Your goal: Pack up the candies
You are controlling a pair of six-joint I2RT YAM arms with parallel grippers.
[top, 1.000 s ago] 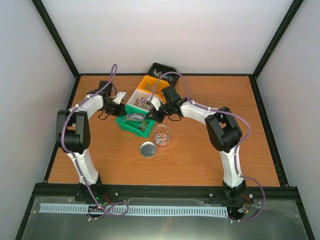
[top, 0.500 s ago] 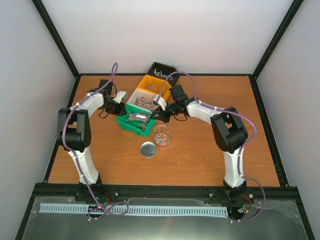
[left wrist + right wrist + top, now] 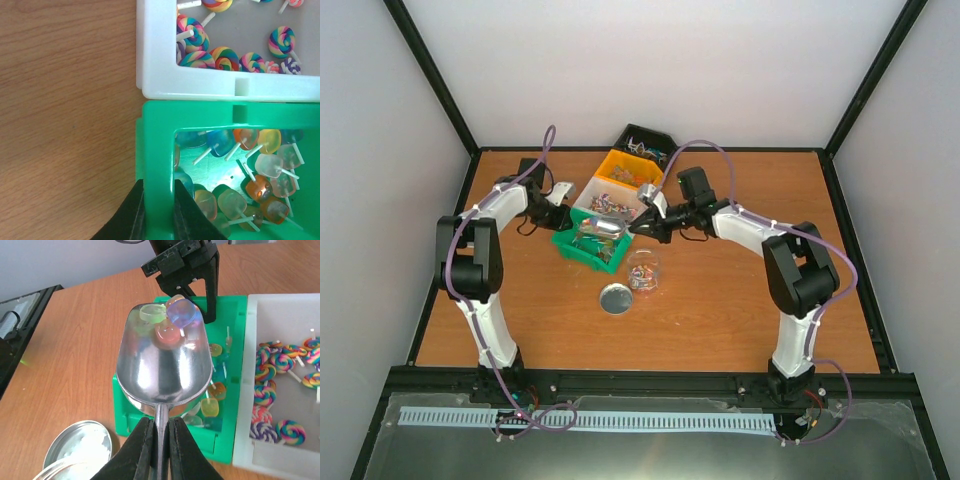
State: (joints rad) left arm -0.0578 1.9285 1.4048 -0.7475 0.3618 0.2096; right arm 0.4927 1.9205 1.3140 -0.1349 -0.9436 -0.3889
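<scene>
While scoop [image 3: 162,375] holds candies [image 3: 182,315], lid [image 3: 615,298] (silver) nearby

Three translucent candies [image 3: 170,322], green, red and blue, lie at the far end of the scoop [image 3: 162,365]. More, on white sticks, lie jumbled in the green bin [image 3: 155,150], and rainbow swirls in the white bin [image 3: 155,50].

Left hand [image 3: 159,200] and right hand [image 3: 160,429] clamped tight.

Above green bin [image 3: 155,150] hangs scoop [image 3: 160,365]; jar [image 3: 643,272] mouth unobstructed; lid [image 3: 615,298] just beside.
</scene>
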